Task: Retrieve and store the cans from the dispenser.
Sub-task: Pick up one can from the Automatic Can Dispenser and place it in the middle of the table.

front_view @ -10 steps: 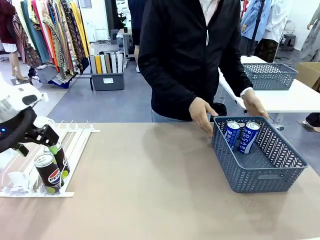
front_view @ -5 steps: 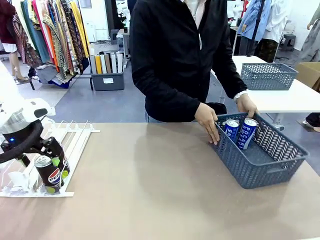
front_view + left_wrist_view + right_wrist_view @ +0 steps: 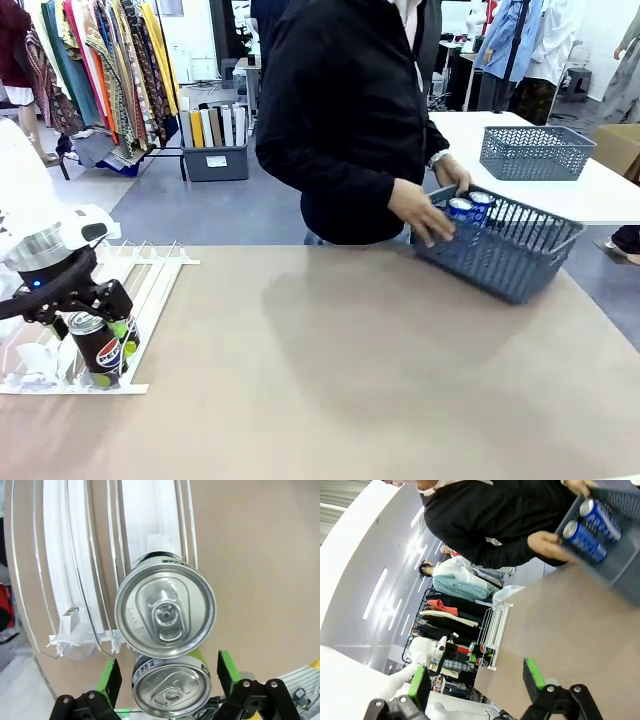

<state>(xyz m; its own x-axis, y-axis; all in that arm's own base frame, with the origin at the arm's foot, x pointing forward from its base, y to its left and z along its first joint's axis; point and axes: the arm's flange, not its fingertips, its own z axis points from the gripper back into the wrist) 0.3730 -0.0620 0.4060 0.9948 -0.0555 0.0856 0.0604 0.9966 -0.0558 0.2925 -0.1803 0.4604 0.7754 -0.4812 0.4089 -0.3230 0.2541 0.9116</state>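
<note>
Lower than a second before, the left gripper point(image 3: 85, 328) straddled the low end of the dispenser point(image 3: 150, 270). Its jaws stood wide, with the green pads point(image 3: 111, 679) on either side of one black can point(image 3: 172, 692), just clear of it. A second black can point(image 3: 165, 610) stood touching it in the same lane. The right gripper point(image 3: 475, 680) gaped wide on nothing. At the table's point(image 3: 350, 380) far edge, the person's hand point(image 3: 420, 212) had tilted up the basket point(image 3: 510, 250) holding both blue cans point(image 3: 462, 210).
</note>
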